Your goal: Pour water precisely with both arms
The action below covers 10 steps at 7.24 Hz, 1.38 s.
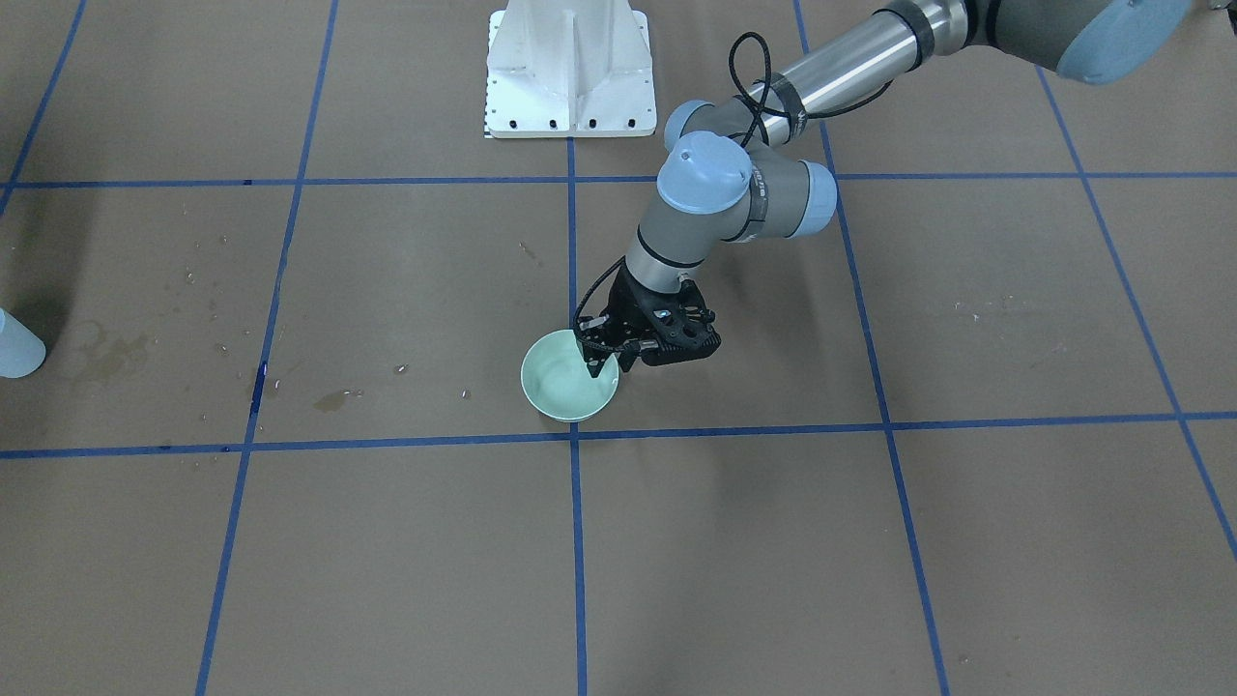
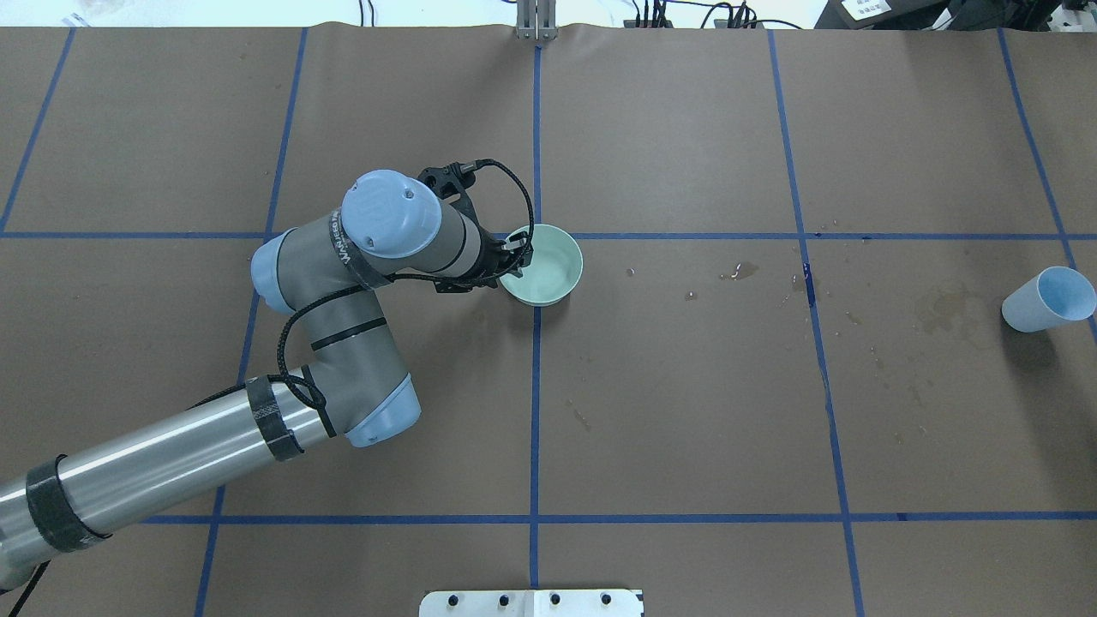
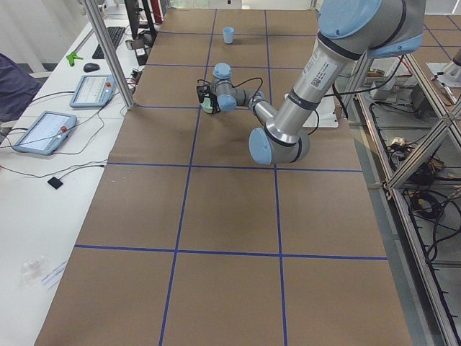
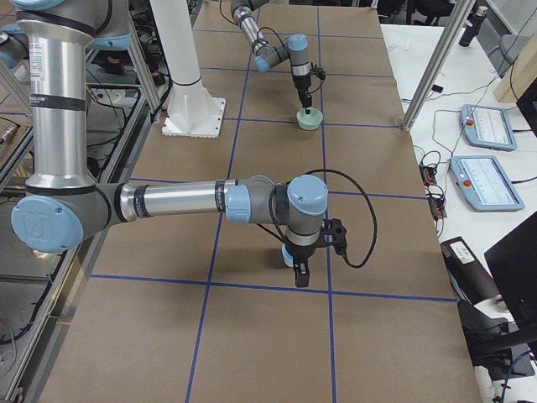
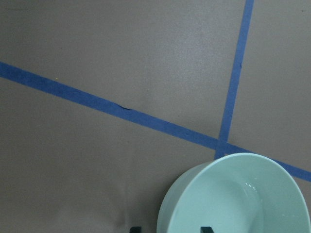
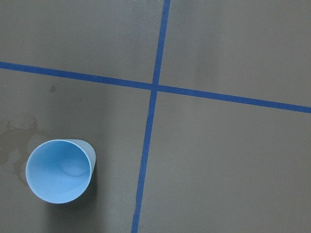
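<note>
Left gripper [image 1: 603,362] at rim of mint-green bowl [image 1: 559,394]
Its jaws stand apart, straddling the rim; right gripper [image 4: 300,274] jaws: cannot tell.

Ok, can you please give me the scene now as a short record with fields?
bowl: mint green, upright
left gripper: open, fingers either side of bowl rim
cup: light blue, upright, standing alone, far from bowl
right gripper: pointing down, open or shut unclear
water: not clearly visible in bowl
wet marks: between bowl and cup
</note>
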{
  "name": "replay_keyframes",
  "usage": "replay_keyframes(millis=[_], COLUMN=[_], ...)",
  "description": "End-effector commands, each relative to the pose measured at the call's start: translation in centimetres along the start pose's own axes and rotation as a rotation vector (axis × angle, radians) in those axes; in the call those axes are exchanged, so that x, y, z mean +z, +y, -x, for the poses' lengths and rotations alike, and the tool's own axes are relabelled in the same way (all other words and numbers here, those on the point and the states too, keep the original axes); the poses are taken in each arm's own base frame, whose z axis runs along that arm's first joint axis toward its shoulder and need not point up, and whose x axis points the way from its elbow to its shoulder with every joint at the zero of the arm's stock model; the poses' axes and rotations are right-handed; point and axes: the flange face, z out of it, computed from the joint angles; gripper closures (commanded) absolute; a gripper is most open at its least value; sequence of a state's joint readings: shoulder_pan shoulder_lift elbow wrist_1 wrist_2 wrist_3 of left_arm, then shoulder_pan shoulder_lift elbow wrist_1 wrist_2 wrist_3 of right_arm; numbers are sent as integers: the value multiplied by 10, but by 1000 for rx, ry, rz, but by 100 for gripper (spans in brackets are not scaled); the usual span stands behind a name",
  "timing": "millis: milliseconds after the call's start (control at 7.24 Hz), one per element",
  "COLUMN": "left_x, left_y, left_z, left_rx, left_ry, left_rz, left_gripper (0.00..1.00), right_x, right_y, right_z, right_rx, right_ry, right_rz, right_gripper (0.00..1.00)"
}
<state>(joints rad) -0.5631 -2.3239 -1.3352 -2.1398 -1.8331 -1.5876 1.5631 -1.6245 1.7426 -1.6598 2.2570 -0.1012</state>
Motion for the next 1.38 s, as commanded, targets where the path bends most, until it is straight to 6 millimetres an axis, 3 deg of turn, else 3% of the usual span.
replay_keyframes(millis=[0,552,690,966,1104,1242], left_x=[0,-14,-29,-80,-97,-106], left_y=[0,-9,-19,-30,-31,-41], left_z=[0,-6,-8,-20,-16,6], left_rx=[-3,-8,-21,-11,28,53], left_ry=[-5,11,-25,-76,-96,-109], left_rz=[0,-10,-25,-29,-34,-47], left_gripper=[100,100,100,100,100,100], right_x=[0,-1,-1,-2,-2,-4], right_y=[0,-2,-2,-1,-1,-1], right_z=[0,1,1,1,2,3], right_rx=[1,0,0,-1,-2,-4], right_ry=[0,2,1,1,1,0], right_rz=[0,-3,-4,-5,-6,-8], right_gripper=[1,1,1,1,1,1])
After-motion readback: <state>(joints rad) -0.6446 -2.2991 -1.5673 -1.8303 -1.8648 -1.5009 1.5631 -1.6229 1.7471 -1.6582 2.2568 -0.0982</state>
